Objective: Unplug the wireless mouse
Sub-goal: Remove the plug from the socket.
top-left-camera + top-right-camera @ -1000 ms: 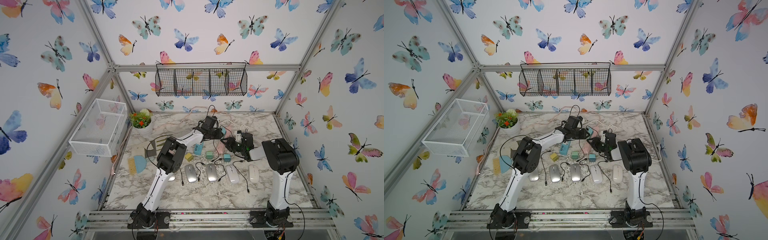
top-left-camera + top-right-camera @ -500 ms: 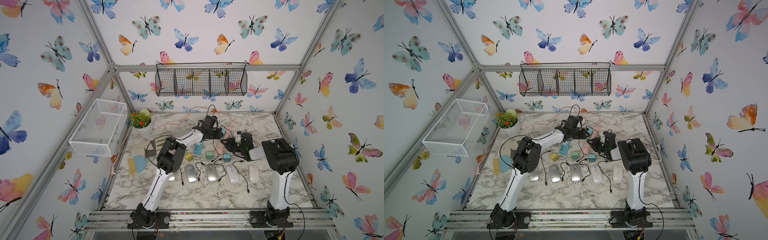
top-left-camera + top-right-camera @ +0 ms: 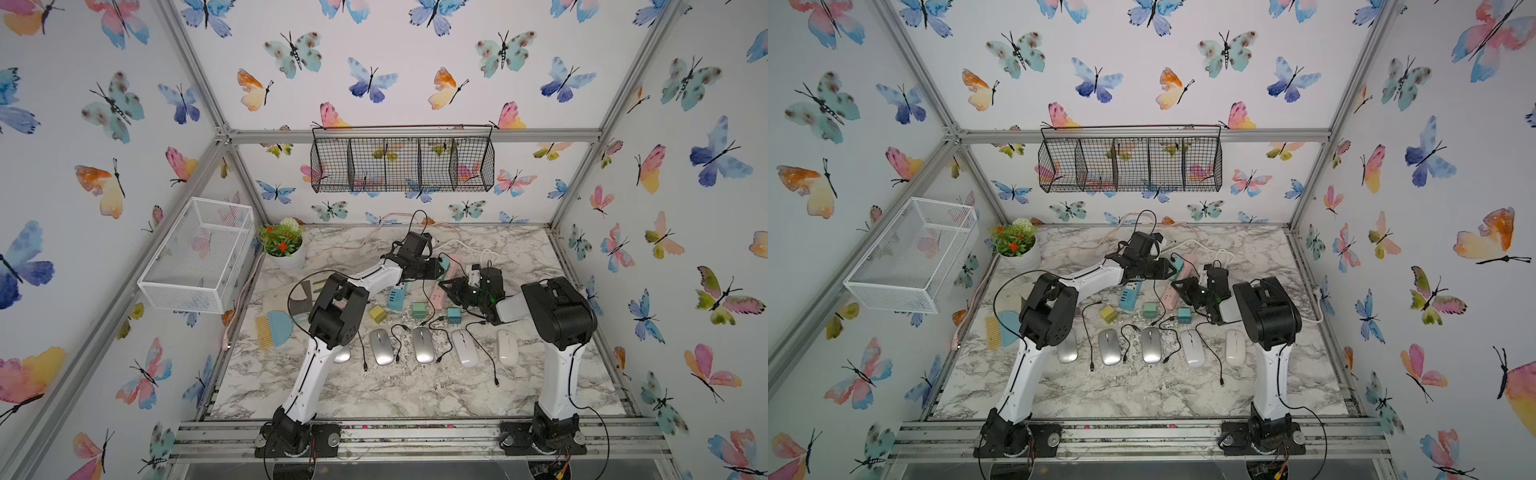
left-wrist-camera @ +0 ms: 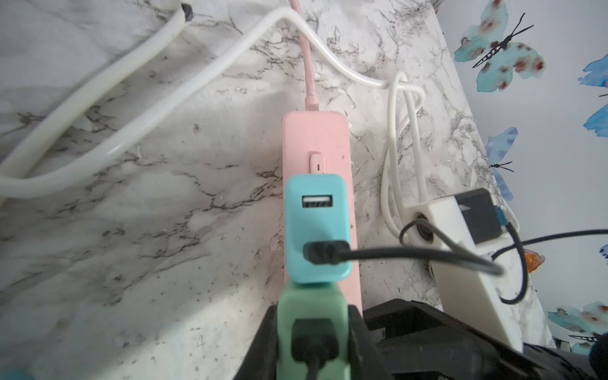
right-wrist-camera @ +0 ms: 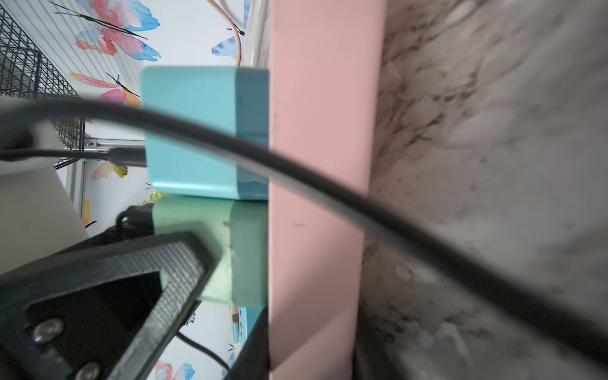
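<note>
the marble surface [image 3: 374,390] carries a pink power strip [image 4: 316,138] lying flat, its long axis running from the front toward the back wall. the right gripper [image 3: 452,287] is clamped across the strip's sides, in front of the chargers. the left gripper [image 4: 312,317] is closed around a green charger [image 4: 309,296], which stands plugged into the strip's face just beside a teal charger [image 4: 316,227], usb side up. five mice [image 3: 424,351] lie in a front row, long axes front to back. a black cable [image 4: 312,348] sits in the green charger's port; which mouse it feeds i cannot tell.
</note>
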Robot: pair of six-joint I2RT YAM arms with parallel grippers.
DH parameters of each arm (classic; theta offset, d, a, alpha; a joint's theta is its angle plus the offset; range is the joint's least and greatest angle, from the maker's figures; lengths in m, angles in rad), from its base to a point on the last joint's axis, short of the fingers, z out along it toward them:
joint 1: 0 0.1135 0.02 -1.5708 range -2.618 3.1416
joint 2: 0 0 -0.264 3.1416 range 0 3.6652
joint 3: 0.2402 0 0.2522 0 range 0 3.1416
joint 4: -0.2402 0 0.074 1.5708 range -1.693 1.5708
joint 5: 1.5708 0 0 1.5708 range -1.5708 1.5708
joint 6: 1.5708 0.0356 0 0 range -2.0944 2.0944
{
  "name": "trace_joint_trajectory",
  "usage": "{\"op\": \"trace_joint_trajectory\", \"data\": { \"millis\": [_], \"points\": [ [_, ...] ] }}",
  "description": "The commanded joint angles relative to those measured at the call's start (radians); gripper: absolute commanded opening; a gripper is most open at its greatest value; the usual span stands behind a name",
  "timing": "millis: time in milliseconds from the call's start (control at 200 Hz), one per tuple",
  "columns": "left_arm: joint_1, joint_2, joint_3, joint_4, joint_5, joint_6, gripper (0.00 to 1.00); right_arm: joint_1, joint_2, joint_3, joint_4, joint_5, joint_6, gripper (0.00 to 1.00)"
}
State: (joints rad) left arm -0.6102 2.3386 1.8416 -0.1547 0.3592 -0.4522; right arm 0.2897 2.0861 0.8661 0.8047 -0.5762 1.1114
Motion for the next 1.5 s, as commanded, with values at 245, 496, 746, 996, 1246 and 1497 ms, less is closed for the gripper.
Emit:
{"op": "trace_joint_trajectory", "data": {
  "millis": [245, 496, 746, 996, 1246, 1497],
  "points": [
    [-0.018, -0.141, -0.012, -0.030, -0.040, 0.045, 0.00, -0.020, 0.007, -0.016, -0.076, 0.109, 0.002, 0.19],
    [-0.011, -0.153, -0.005, -0.060, -0.086, 0.082, 0.00, -0.020, 0.012, -0.019, -0.077, 0.110, 0.001, 0.18],
    [-0.016, -0.234, -0.076, -0.063, -0.056, 0.093, 0.00, -0.020, 0.026, 0.002, -0.071, 0.079, -0.024, 0.24],
    [-0.016, -0.450, -0.206, -0.008, -0.018, 0.076, 0.00, -0.020, -0.033, -0.014, -0.056, 0.074, -0.036, 0.49],
    [-0.017, -0.580, -0.280, -0.016, -0.014, 0.082, 0.00, -0.020, -0.106, -0.042, -0.123, 0.109, -0.075, 0.52],
    [-0.019, -0.642, -0.329, -0.025, -0.007, 0.083, 0.00, -0.020, -0.103, -0.055, -0.203, 0.136, -0.114, 0.46]
  ]
}}
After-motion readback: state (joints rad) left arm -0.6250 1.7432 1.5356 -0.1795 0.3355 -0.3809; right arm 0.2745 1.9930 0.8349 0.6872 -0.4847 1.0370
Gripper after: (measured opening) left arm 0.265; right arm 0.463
